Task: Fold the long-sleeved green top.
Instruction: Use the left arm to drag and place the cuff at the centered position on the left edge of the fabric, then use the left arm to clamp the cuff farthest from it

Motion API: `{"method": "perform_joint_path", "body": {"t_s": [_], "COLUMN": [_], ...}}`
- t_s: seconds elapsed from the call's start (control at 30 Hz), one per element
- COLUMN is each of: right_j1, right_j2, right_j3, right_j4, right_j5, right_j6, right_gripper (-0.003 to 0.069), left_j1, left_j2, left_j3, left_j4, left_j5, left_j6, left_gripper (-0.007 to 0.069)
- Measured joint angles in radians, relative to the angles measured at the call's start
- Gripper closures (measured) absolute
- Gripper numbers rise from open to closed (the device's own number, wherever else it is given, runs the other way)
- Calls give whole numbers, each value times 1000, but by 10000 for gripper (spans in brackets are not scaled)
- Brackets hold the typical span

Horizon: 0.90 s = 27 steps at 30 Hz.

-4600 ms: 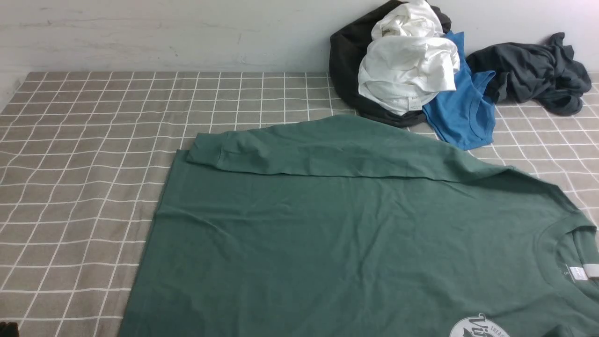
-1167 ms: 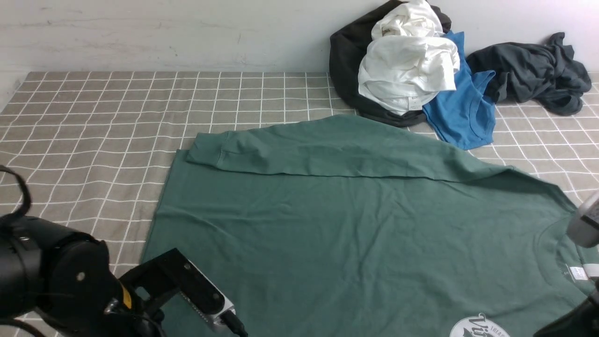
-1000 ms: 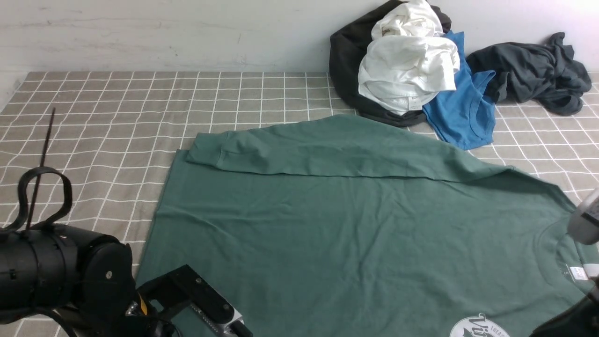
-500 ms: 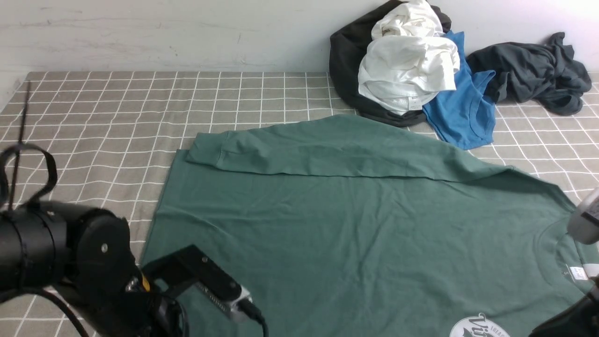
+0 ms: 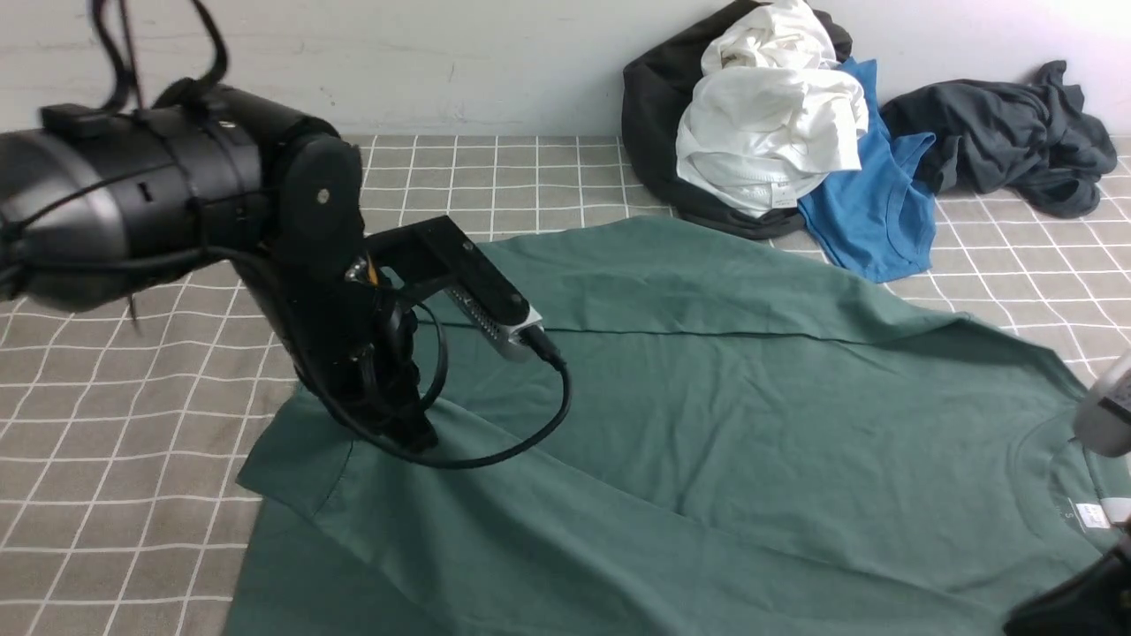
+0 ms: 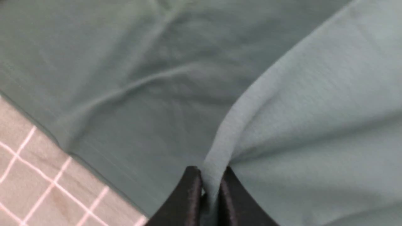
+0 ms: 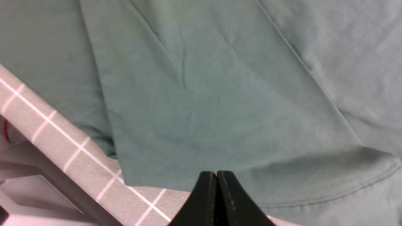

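Left gripper: black, two-fingered, jaws nearly closed on a thin ridge of cloth from the large dark green jersey long-sleeved top.
Right gripper: jaws pressed together at the top's hemmed edge; no cloth shows between them, so whether it has a hold cannot be told.
Green top: spread over the grey-brown white-checked table cover, with its near flap raised and turned over the body.
Step, as judged: a lengthwise fold, near side over the middle, about to be let go.
Next move, as judged: open the left gripper to release the flap.
Front view only: the diagonal fold line, and the heap by the wall of crumpled white garment, bright blue shirt and dark grey garment. The left fingertips are hidden there.
Left wrist view only: the pinch itself.
Right wrist view only: the table's near edge.
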State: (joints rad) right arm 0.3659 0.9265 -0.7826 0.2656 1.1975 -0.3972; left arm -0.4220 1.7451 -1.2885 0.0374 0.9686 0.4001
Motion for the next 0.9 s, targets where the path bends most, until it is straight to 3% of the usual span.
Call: {"method": "perform_joint_path", "body": {"t_s": [0.13, 0.23, 0.3, 0.33, 0.47, 0.57, 0.73, 0.9], "right_j1": [0, 0, 0, 0, 0, 0, 0, 0], "right_j2": [0, 0, 1, 9, 54, 105, 199, 233], "right_j3": [0, 0, 0, -1, -10, -30, -82, -91], "right_j4": [-17, -28, -30, -36, -68, -83, -82, -74], "right_j5": [3, 2, -3, -13, -69, -97, -112, -114], "right_j6": [0, 0, 0, 0, 0, 1, 1, 1], "right_gripper": [673, 673, 673, 673, 673, 673, 673, 673], "left_j1": [32, 59, 76, 98, 160, 204, 268, 289], "left_j2": [89, 153, 177, 191, 217, 255, 397, 537], "left_j3": [-56, -95, -128, -170, -291, -368, -508, -629], "left_j4": [3, -3, -11, -22, -68, -119, -240, -263], "left_j5": [0, 0, 1, 1, 1, -5, -79, -118], "left_j6": [-15, -24, -52, -92, -138, -148, -177, -223], "left_gripper": [566, 497, 428, 345, 162, 90, 53, 52]}}
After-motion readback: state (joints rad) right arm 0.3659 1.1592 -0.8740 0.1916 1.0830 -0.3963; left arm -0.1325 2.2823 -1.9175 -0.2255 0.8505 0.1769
